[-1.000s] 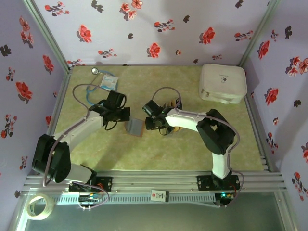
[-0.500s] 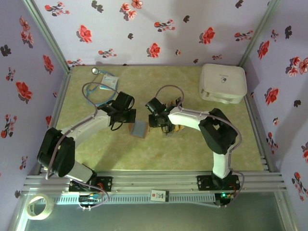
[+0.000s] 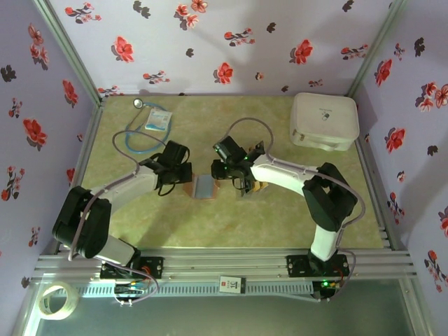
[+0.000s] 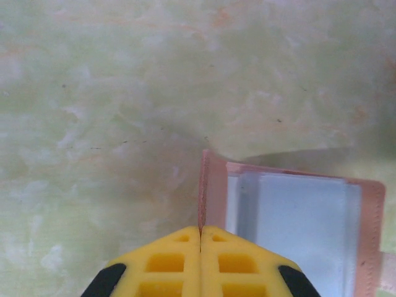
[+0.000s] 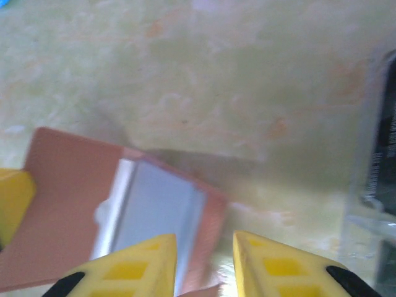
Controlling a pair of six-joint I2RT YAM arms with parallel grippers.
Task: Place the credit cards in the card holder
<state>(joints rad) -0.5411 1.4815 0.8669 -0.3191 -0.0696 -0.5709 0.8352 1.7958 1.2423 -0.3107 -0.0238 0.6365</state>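
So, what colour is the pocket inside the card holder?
Pale grey-blue pocket, in a reddish-brown card holder; clearest in the left wrist view.

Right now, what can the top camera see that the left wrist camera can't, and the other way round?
Top view: both arms, the big white case at the far right, and a tape roll off the table at the near left.
Left wrist view: up close, the left gripper is pinched shut on the card holder by its raised flap, with the clear pocket beside it.
Both: the card holder lying open on the green table.
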